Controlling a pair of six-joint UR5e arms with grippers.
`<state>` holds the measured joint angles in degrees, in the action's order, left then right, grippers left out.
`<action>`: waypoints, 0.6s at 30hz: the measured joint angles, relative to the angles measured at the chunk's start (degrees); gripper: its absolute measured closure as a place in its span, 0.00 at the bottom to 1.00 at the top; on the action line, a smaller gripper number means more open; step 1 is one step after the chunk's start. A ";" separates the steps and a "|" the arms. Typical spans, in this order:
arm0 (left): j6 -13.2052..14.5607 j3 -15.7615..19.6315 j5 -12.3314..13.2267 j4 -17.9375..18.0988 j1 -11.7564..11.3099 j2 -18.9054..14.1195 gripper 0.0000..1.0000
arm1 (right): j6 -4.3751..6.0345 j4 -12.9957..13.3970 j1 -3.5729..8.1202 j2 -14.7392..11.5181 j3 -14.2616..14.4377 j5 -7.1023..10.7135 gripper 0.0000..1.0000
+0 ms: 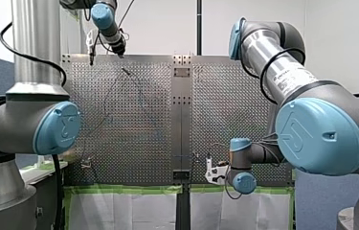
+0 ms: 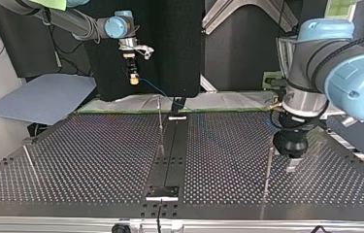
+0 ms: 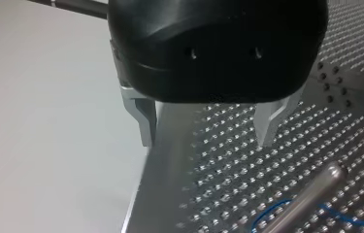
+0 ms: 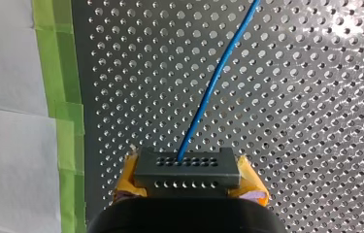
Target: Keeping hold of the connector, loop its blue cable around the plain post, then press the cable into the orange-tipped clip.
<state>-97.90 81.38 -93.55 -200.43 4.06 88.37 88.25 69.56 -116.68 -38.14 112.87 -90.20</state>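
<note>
Perforated table (image 2: 97, 160) shot: your right gripper (image 4: 189, 177) is pinching the connector (image 4: 188, 165), cable (image 4: 218, 73) running straight ahead of it, left gripper (image 3: 206, 141) spread empty by a post (image 3: 310, 194), so I'd loop wide and grip firm.

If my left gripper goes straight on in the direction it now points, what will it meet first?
Probably the bare perforated table, near its edge. My left gripper is open, empty, and points down at it. The post stands beside that line, not in it, though depth is unclear.
</note>
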 joint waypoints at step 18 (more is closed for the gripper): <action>0.08 -6.69 -9.11 -10.54 2.09 1.67 0.00 | -0.03 -0.09 0.00 0.01 -0.05 0.09 1.00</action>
<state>-97.82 74.69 -102.66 -210.97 6.15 90.04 88.22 69.47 -116.68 -38.13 112.82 -90.10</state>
